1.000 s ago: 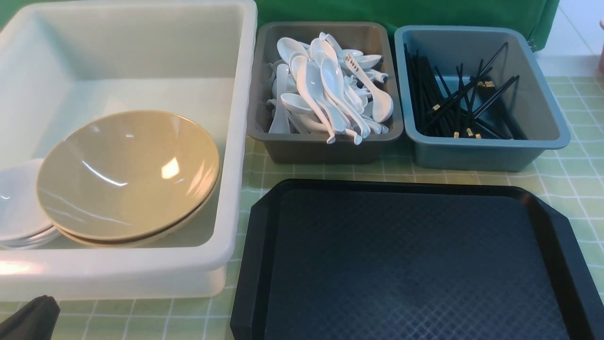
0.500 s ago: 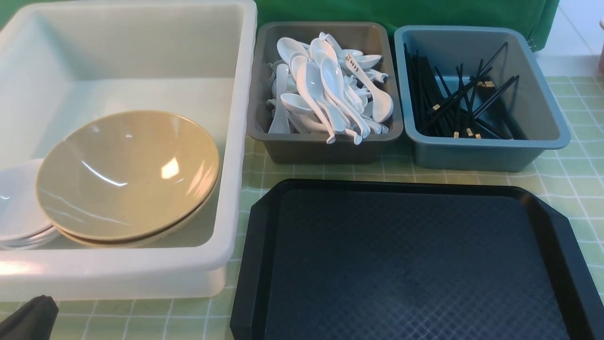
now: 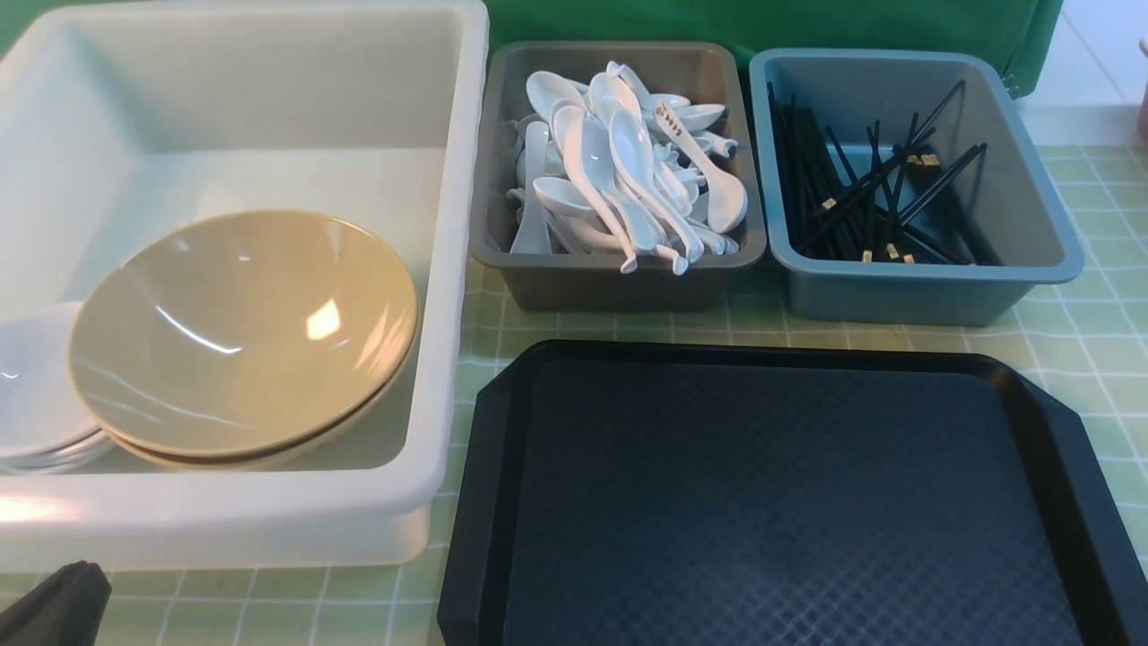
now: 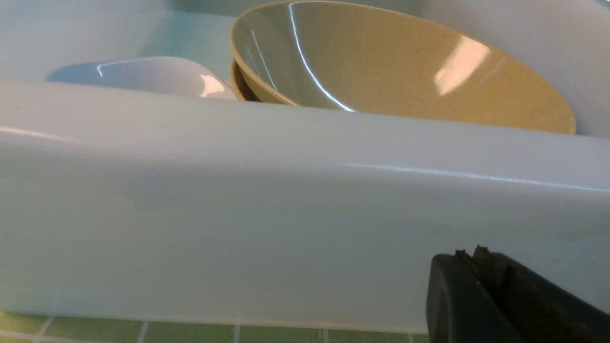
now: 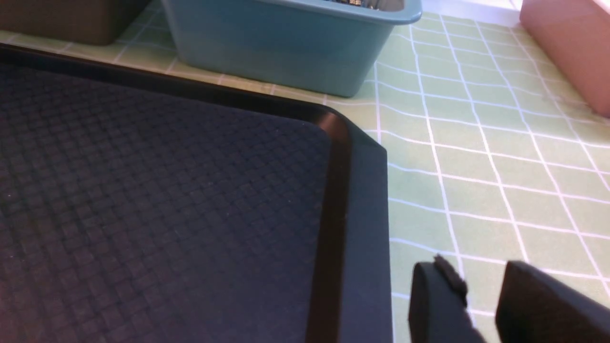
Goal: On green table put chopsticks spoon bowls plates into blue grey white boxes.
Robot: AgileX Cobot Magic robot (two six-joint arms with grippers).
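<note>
Canteen-style dish-sorting station, plastic tubs of tableware, black serving tray, green checked tablecloth

On the green-checked desk stand three boxes in a row. The large white box, on the left, holds two stacked tan bowls tilted against a stack of small white plates. The grey box in the middle is heaped with white spoons, the lettered spoon lying on top. The blue box holds the black chopsticks, crossed loosely.
</note>
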